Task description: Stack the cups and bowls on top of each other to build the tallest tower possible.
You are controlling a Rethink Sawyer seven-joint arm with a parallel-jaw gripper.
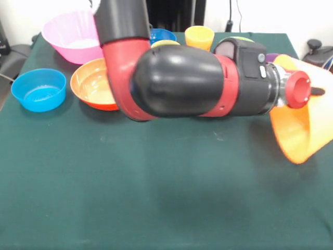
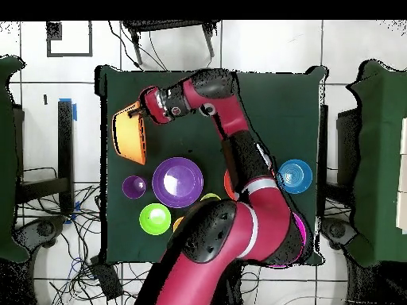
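My gripper [image 1: 316, 91] is shut on the rim of the large yellow-orange bowl [image 1: 304, 117] and holds it tilted on its side above the table's right side. In the overhead view the gripper [image 2: 137, 112] and that bowl [image 2: 131, 137] are at the upper left. The purple bowl [image 2: 176, 181], purple cup [image 2: 133, 187] and green bowl [image 2: 155, 218] stand just below it. The pink bowl [image 1: 73, 34], light blue bowl [image 1: 39, 89], orange-red bowl [image 1: 93, 83], dark blue bowl [image 1: 158, 35] and yellow cup [image 1: 199, 37] stand at the far left and back. No tower shows.
My arm [image 1: 177, 80] lies across the middle of the front view and hides much of the back row. The green table [image 1: 156, 182] ends close to the held bowl on the right. Chairs and cables [image 2: 48, 230] surround the table.
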